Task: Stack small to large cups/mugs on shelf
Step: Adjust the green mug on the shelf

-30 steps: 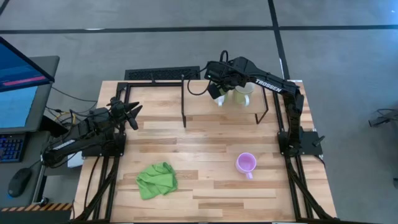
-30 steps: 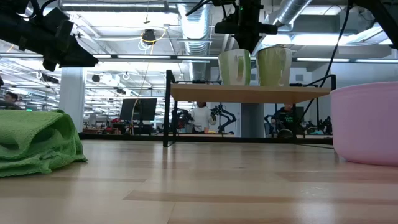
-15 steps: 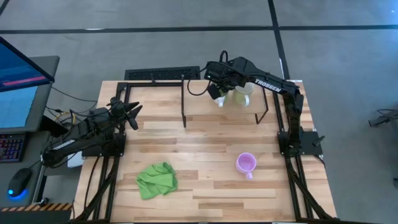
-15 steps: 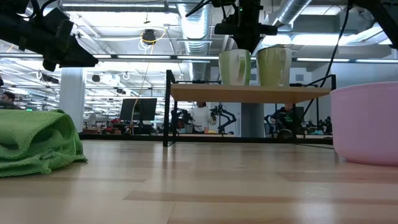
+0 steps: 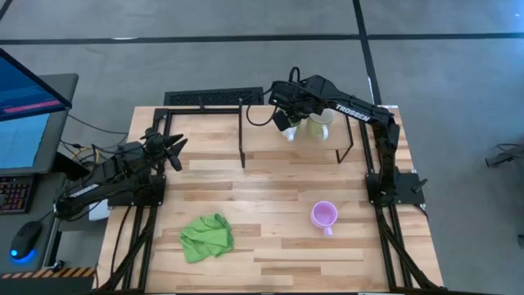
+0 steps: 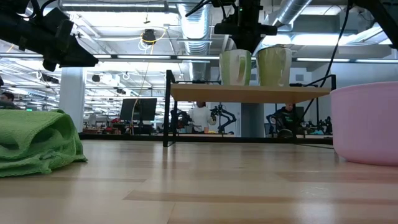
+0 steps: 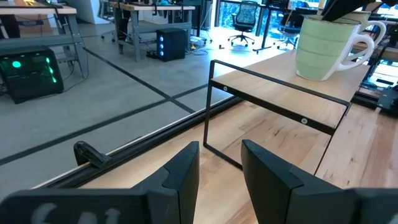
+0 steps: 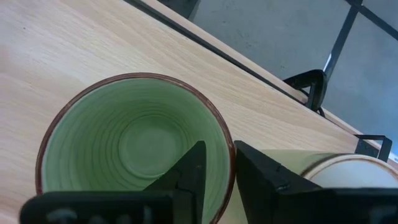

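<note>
The green mug with a white handle stands on the light-wood shelf, left of the cream mug in the low view. My right gripper is above the shelf, partly open at the green mug. The lilac mug stands upright on the table, near its right side. My left gripper is open and empty over the table's left edge. My right gripper is opening around the green mug's wall at its rim, on the side toward the cream mug, one finger inside the mug and one outside. The fingers come from above, pointing down. The mug is upright, its bottom level with the shelf top.
A crumpled green cloth lies on the table near its front left. The shelf's thin black legs stand on the tabletop. The cream mug stands close beside the green mug. People show in the room behind.
</note>
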`<state>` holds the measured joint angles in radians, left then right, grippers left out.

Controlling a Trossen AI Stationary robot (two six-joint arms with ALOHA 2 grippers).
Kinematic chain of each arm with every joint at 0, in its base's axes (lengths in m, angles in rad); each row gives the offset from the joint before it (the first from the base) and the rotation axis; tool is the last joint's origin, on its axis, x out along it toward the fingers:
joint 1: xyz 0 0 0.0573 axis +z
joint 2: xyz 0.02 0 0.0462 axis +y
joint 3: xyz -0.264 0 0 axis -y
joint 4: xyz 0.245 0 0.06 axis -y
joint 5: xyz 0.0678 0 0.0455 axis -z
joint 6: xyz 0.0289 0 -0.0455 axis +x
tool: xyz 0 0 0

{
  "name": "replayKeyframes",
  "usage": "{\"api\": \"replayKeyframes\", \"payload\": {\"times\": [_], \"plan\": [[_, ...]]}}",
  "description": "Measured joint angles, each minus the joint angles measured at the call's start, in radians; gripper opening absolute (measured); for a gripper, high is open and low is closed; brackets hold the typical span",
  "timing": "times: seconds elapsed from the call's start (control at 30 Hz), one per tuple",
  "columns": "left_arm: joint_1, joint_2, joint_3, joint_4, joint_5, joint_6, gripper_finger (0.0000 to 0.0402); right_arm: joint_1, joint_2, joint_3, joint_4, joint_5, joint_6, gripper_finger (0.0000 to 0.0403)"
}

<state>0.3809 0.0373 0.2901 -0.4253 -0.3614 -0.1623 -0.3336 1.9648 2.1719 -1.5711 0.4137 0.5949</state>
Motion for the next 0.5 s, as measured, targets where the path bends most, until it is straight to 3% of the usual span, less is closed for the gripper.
{"api": "replayKeyframes", "payload": {"times": [0.5], "plan": [[0.000, 0.000, 0.000, 0.005, 0.000, 0.000, 0.0110, 0.000, 0.000, 0.000, 0.000, -0.002, 0.008, 0.0163]]}}
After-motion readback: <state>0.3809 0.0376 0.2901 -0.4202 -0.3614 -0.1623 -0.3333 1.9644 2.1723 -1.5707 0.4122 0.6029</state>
